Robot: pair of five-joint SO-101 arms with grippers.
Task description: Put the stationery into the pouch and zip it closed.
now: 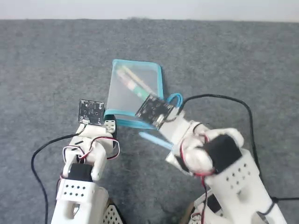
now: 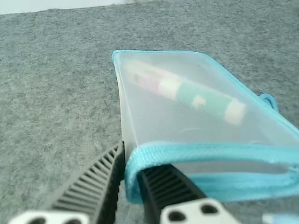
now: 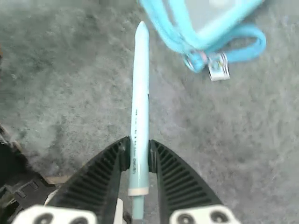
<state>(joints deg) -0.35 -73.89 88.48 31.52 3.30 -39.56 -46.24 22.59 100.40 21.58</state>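
High view: left gripper (image 1: 110, 125) sits at the pouch's (image 1: 133, 93) near-left corner. Its fingers (image 2: 103, 182) are closed tight on the blue rim, probably to pin the pouch so it won't slide while being filled. A marker (image 2: 187, 93) lies inside the pouch, along its length. At the pouch's near-right corner, the right gripper (image 3: 138, 149) clamps a pen (image 3: 139, 107) near its back end. The tip points at the rim, close but not inside, lined up for insertion. The zip pull (image 3: 217, 65) hangs at that corner beside the loop (image 3: 243, 42). Zipping not yet done.
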